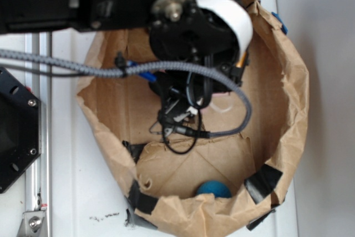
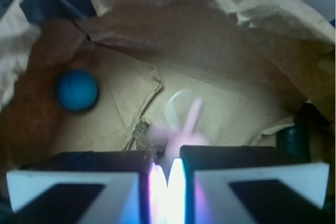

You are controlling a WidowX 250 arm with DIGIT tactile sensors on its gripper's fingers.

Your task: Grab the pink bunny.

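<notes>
**Exterior view.** We see the arm reaching down into the brown paper bag (image 1: 288,98), whose rolled rim is held with black tape. The wrist body and cabling hide the gripper (image 1: 180,117) tips, so from here we cannot tell whether the jaws are apart or together, and only slivers of the pink bunny are visible. A blue ball (image 1: 214,188) lies on the bag floor at 6 o'clock from the gripper, well apart from it.

**Wrist view.** We see the gripper (image 2: 168,169) clenched: the two dark pads nearly meet, and a strip of pale pink is pinched in the narrow gap. The pink bunny (image 2: 190,121) shows as a blurred pink ear-like shape rising at 12 o'clock from the pad gap, touching the pads. We judge that the jaws are grasping the bunny by a thin part, not its body. The blue ball (image 2: 76,89) sits at 10 o'clock, well apart.

**Procedure.** We judge the step in hand to be securing the grasp. We keep the jaws pressed firmly, since soft plush held by a thin part can slip. We raise the arm slowly and straight, clear of the bag wall.
</notes>
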